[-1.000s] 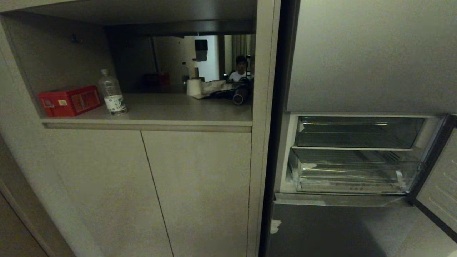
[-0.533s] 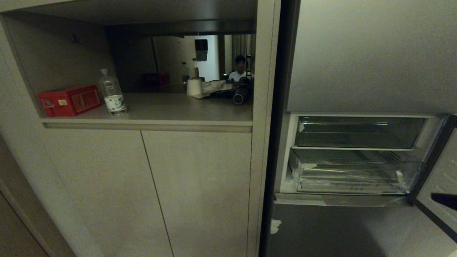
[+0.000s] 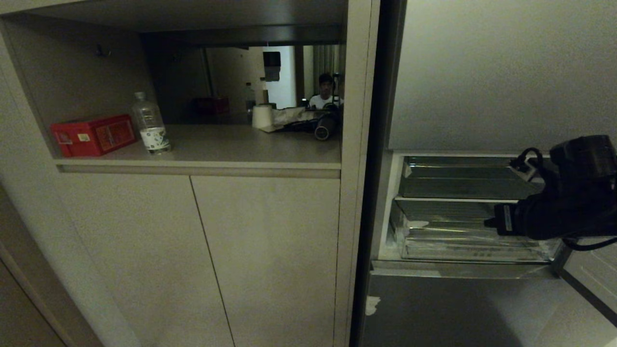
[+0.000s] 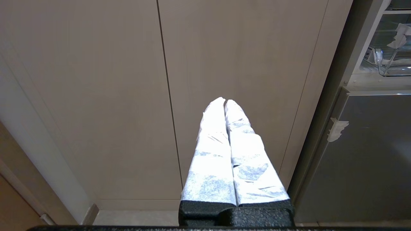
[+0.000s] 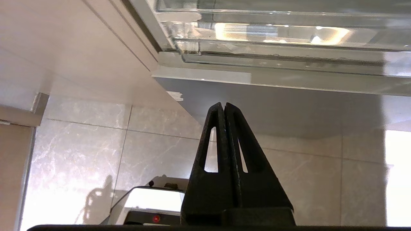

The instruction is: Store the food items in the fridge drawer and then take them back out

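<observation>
The fridge drawer is the lower, deeper clear bin in the open fridge compartment, and it looks empty from here. Its glossy front also shows in the right wrist view. No food items are in view. My right arm hangs in front of the compartment's right side and covers part of the drawer. The right gripper is shut on nothing and points down at the grey fridge panel below the drawer. The left gripper, with white-wrapped fingers, is shut and empty, parked facing the beige cabinet doors.
A shallower clear tray sits above the drawer. The fridge door stands open at the right. On the cabinet shelf to the left are a red box, a water bottle and a paper roll. A person shows behind.
My right arm has moved into the head view from the right and now hangs before the fridge compartment. Everything else stays as it was.
</observation>
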You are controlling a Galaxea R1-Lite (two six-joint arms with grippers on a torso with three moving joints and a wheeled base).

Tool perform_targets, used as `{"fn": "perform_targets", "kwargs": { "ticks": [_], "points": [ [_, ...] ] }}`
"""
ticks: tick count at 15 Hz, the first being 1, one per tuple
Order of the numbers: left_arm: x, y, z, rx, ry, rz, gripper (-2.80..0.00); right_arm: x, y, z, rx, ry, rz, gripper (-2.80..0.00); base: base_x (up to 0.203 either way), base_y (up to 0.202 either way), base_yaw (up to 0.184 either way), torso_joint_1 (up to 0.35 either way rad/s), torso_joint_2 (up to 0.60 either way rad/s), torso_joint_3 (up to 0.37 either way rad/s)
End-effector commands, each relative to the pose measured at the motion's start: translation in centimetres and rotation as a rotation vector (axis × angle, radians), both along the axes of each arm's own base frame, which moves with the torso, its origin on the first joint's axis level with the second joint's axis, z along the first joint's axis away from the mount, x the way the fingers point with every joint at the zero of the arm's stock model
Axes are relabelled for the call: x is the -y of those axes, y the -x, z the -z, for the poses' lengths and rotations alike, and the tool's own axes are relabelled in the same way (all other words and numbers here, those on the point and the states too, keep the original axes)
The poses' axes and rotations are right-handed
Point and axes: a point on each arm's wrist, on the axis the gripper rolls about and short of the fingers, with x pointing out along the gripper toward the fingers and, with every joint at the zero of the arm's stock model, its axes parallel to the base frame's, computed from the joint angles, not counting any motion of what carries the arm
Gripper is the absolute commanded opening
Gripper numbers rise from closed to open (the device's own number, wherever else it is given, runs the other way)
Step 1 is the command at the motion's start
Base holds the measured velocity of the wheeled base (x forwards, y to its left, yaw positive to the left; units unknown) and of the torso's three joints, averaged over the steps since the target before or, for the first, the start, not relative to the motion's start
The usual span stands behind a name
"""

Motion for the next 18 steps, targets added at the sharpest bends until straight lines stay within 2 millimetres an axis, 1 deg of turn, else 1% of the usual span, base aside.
{"fn": "perform_targets", "kwargs": {
  "ticks": [1,4,9,12,15,18],
  "points": [
    [0.0,0.0,0.0,-0.002,0.000,0.000,-2.80,0.4,-2.7,3.2,-0.074,-0.004,0.015,-2.80,0.000,0.000,0.000,0.000,0.00,0.000],
    [0.0,0.0,0.0,-0.002,0.000,0.000,-2.80,1.3,-4.9,5.1,-0.045,-0.006,0.043,-2.80,0.000,0.000,0.000,0.000,0.00,0.000],
    [0.0,0.0,0.0,-0.002,0.000,0.000,-2.80,2.5,-7.5,7.0,-0.005,-0.012,0.069,-2.80,0.000,0.000,0.000,0.000,0.00,0.000],
    [0.0,0.0,0.0,-0.002,0.000,0.000,-2.80,3.3,-9.5,8.3,0.048,-0.010,0.083,-2.80,0.000,0.000,0.000,0.000,0.00,0.000],
    [0.0,0.0,0.0,-0.002,0.000,0.000,-2.80,4.1,-10.9,8.1,0.089,-0.013,0.093,-2.80,0.000,0.000,0.000,0.000,0.00,0.000],
    [0.0,0.0,0.0,-0.002,0.000,0.000,-2.80,4.4,-11.8,8.1,0.104,-0.013,0.097,-2.80,0.000,0.000,0.000,0.000,0.00,0.000]
  ]
}}
